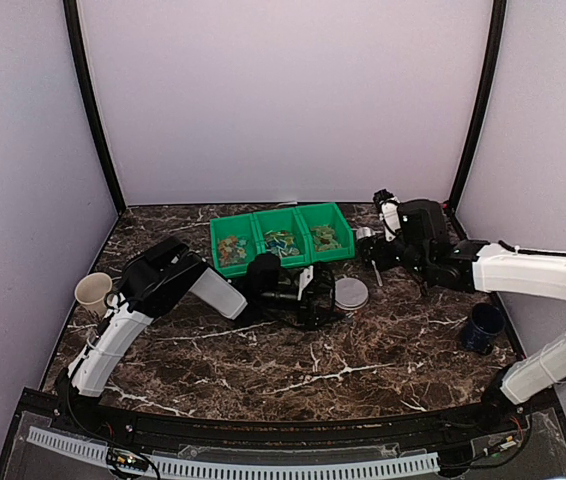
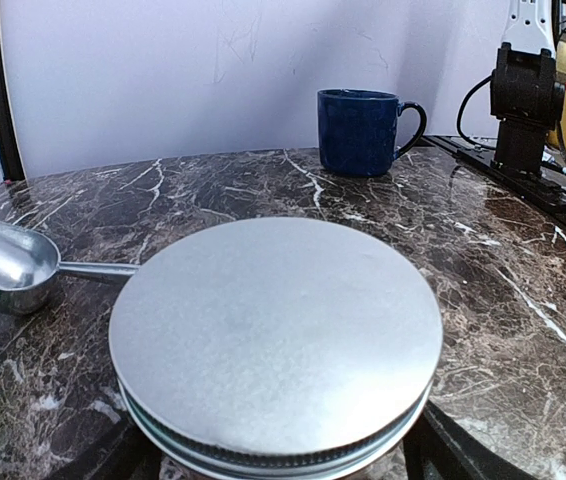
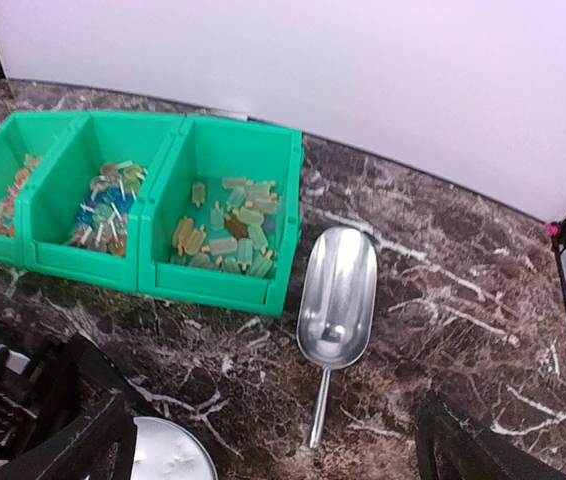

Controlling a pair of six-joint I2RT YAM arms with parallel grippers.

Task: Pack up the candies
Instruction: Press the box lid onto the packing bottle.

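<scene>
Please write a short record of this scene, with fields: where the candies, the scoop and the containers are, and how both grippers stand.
candies: in all three compartments of the green bin
scoop: metal, lying on the table beside the bin, on the robot's right
tin: round, silver lid on, in front of the bin
blue mug: upright, far right of the table
paper cup: far left of the table
left gripper: fingers on either side of the tin; grip not clear
right gripper: open, empty, above the scoop's handle

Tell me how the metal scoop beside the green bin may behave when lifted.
The scoop looks like rigid polished metal, so probably stiff and slippery. Its thin handle carries a bigger bowl, so it may tip bowl-down. Pushed, it could slide on the smooth table.
</scene>
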